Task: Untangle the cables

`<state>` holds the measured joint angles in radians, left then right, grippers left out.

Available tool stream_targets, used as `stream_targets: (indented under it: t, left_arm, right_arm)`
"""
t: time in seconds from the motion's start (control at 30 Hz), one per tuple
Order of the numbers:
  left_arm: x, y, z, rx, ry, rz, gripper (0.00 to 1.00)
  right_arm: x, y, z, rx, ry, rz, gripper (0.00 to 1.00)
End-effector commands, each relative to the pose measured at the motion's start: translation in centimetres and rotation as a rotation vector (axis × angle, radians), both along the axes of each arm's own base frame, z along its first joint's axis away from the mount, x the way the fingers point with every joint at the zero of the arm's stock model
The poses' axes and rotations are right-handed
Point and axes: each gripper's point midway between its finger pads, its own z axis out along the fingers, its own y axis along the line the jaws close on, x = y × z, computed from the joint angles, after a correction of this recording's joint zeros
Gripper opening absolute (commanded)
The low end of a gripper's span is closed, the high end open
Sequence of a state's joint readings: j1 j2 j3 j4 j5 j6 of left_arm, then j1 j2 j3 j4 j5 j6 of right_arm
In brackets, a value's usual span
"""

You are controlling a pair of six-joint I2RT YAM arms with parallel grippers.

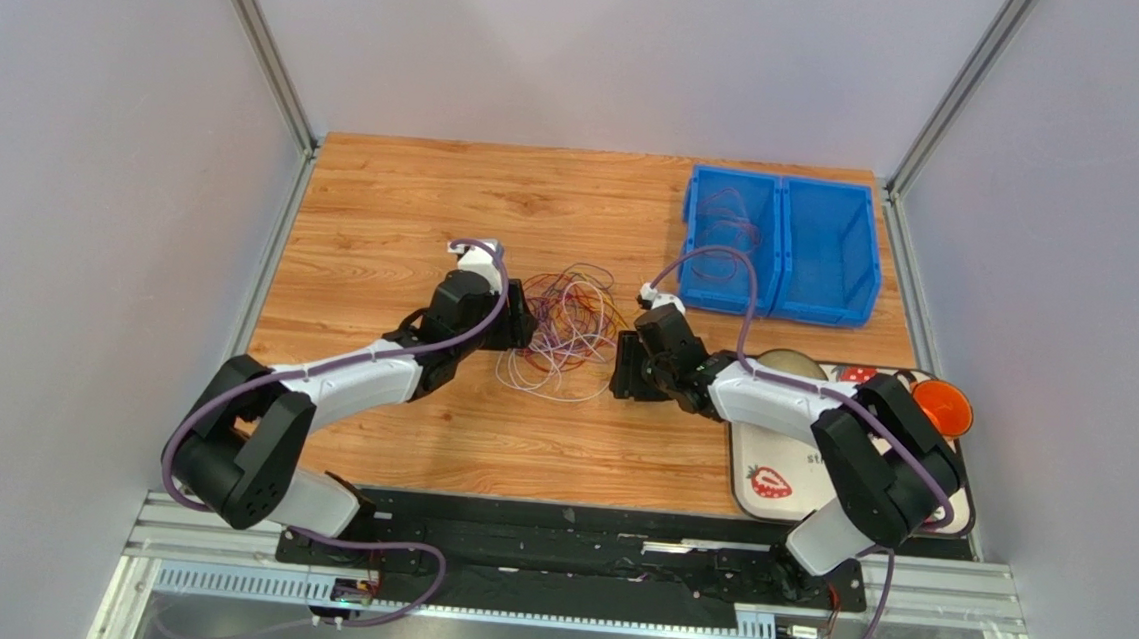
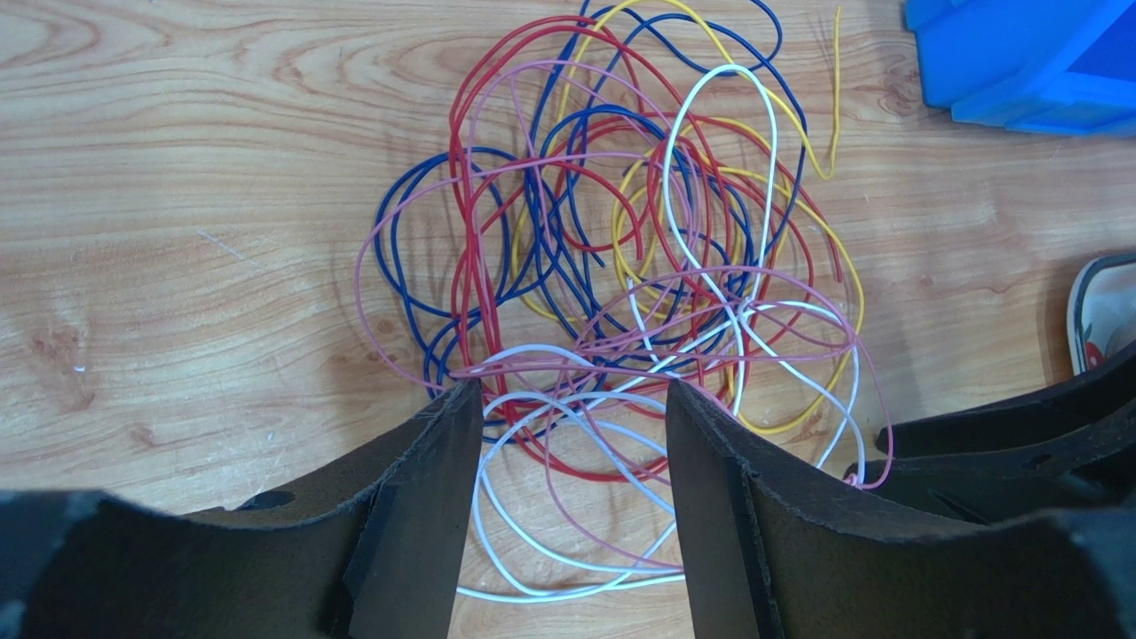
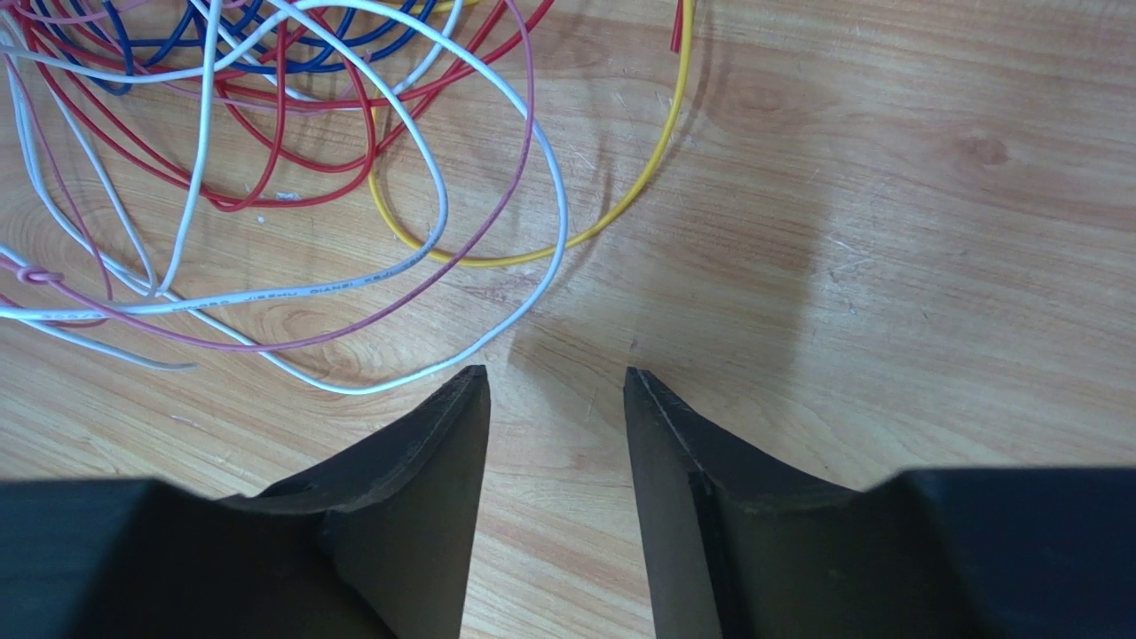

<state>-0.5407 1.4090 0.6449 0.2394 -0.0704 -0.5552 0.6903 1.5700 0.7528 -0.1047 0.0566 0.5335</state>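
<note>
Tabletop (image 1: pixel 388 202): cables (image 1: pixel 568 327) between left hand (image 1: pixel 523 321), right hand (image 1: pixel 621 365); blue bins (image 1: pixel 781 298) beyond, seemingly apart.

Your top view: high, behind arm bases (image 1: pixel 314 509), looking down, far, whole bench (image 1: pixel 388 202) in frame. Your wrist views: low, close, angled down at bench. All three share cables (image 1: pixel 567 332); left sees most of tangle, right only its edge.

Left arm (image 1: pixel 361 376) and right arm (image 1: pixel 766 394) reach toward each other, low, jaws parted.
</note>
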Motion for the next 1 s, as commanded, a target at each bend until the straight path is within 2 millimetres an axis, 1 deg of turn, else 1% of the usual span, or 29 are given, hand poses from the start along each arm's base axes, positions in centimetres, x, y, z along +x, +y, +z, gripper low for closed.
stream_targets:
  t: [0.0,0.03,0.07,0.23,0.27,0.33,0.37,0.43,0.5,0.57,0.63,0.67,0.73,0.77,0.8,0.87,0.9,0.97]
  left_arm:
    - [1.1,-0.6,1.8,-0.03,-0.04,0.001,0.61]
    - [1.1,-0.7,1.8,-0.03,-0.04,0.0,0.61]
    - [1.2,-0.6,1.8,-0.029,-0.039,0.001,0.61]
    - [1.2,-0.7,1.8,-0.028,-0.039,-0.001,0.61]
    - [1.2,-0.7,1.8,-0.028,-0.039,-0.001,0.61]
    - [1.2,-0.8,1.8,-0.03,-0.04,-0.003,0.6]
    - [1.2,-0.8,1.8,-0.03,-0.038,-0.003,0.6]
    - [1.1,-0.7,1.7,-0.028,-0.035,-0.003,0.6]
    - [1.1,-0.7,1.7,-0.029,-0.036,-0.003,0.59]
    - [1.1,-0.7,1.8,-0.031,-0.037,-0.002,0.59]
    - [1.2,-0.7,1.8,-0.033,-0.04,0.0,0.59]
    - [1.1,-0.7,1.7,-0.032,-0.037,0.0,0.58]
    - [1.1,-0.7,1.8,-0.035,-0.04,0.001,0.58]
    - [1.1,-0.7,1.8,-0.037,-0.039,0.0,0.58]
    - [1.1,-0.7,1.7,-0.037,-0.039,0.0,0.57]
    - [1.0,-0.7,1.7,-0.039,-0.039,0.003,0.57]
    - [1.1,-0.7,1.7,-0.039,-0.039,0.003,0.57]
    - [1.1,-0.7,1.6,-0.038,-0.036,0.005,0.56]
  right_arm:
    - [1.6,1.2,0.9,0.032,-0.046,0.011,0.45]
    - [1.6,1.2,0.9,0.033,-0.045,0.011,0.43]
    - [1.6,1.3,0.8,0.032,-0.044,0.012,0.37]
    - [1.7,1.6,0.5,0.038,-0.039,0.019,0.26]
    - [1.7,1.6,0.6,0.041,-0.041,0.019,0.21]
    - [1.7,1.6,0.6,0.04,-0.041,0.019,0.14]
    - [1.7,1.6,0.7,0.043,-0.041,0.018,0.07]
    - [1.6,1.5,1.1,0.048,-0.047,0.017,0.01]
    - [1.4,1.3,1.3,0.045,-0.046,0.012,0.0]
    - [1.4,1.1,2.5,0.06,-0.067,0.005,0.0]
    - [1.1,0.6,3.1,0.053,-0.075,-0.005,0.0]
    - [1.1,0.5,4.3,0.07,-0.097,-0.011,0.0]
    - [0.6,-0.1,4.7,0.061,-0.101,-0.02,0.0]
    - [0.5,-0.4,5.2,0.066,-0.11,-0.028,0.0]
    - [0.3,-0.7,6.1,0.071,-0.13,-0.033,0.0]
    - [0.0,-1.3,6.8,0.074,-0.143,-0.046,0.0]
    - [-0.2,-1.7,7.6,0.077,-0.158,-0.056,0.0]
    - [-0.3,-2.0,8.5,0.081,-0.171,-0.062,0.0]
